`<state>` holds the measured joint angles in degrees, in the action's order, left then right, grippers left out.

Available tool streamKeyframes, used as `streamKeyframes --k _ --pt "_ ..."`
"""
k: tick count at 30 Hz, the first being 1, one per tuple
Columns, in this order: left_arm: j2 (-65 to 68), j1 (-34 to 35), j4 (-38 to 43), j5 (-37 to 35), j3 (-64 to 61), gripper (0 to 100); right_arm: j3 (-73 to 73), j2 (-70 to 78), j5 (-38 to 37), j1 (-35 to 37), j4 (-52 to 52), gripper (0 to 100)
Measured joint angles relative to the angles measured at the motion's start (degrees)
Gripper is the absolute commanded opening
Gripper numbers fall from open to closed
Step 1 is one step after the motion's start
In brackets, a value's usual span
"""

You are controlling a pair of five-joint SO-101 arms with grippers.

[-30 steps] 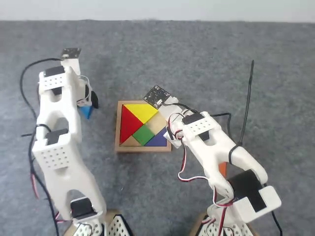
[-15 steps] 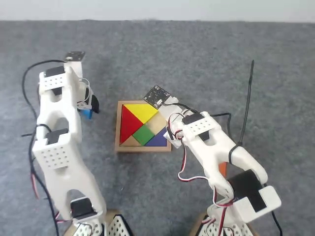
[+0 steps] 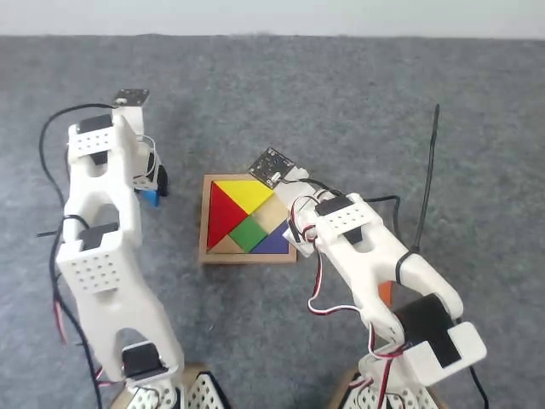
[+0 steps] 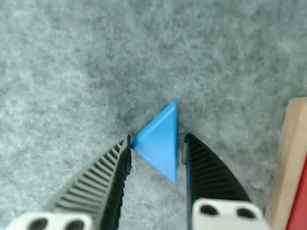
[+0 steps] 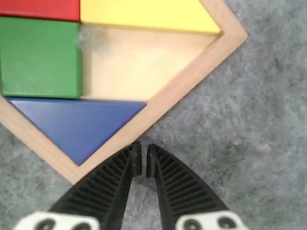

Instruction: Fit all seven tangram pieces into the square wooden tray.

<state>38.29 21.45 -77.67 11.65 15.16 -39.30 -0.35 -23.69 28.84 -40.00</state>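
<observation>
Bright, even overhead light, with soft faint shadows on the grey mat (image 3: pixel 341 102) around the blue triangle (image 4: pixel 160 141).

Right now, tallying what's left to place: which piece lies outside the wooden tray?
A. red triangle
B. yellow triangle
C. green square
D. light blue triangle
D: the light blue triangle lies on the grey carpet at the left tool, beside the tray.

Loose triangle (image 4: pixel 160 139) on the mat (image 3: pixel 383 102) left of the tray (image 3: pixel 204 223), within the left tool (image 4: pixel 157 140)
</observation>
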Motion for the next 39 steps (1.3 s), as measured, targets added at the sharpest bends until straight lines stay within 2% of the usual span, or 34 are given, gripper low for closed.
streamKeyframes --k 9,23,26,29,39 --pt "0.0 -0.4 -0.4 0.6 0.0 14 0.0 0.0 0.0 0.0 0.0 3.0" --pt "0.0 -0.5 -1.0 1.1 0.0 15 0.0 0.0 0.0 0.0 0.0 3.0" --pt "0.0 -0.5 -1.0 3.3 0.0 19 0.0 0.0 0.0 0.0 0.0 3.0" --pt "0.0 -0.4 -1.8 6.0 0.0 20 0.0 0.0 0.0 0.0 0.0 3.0" --pt "0.0 -0.3 -2.8 8.2 0.0 20 0.0 0.0 0.0 0.0 0.0 3.0"
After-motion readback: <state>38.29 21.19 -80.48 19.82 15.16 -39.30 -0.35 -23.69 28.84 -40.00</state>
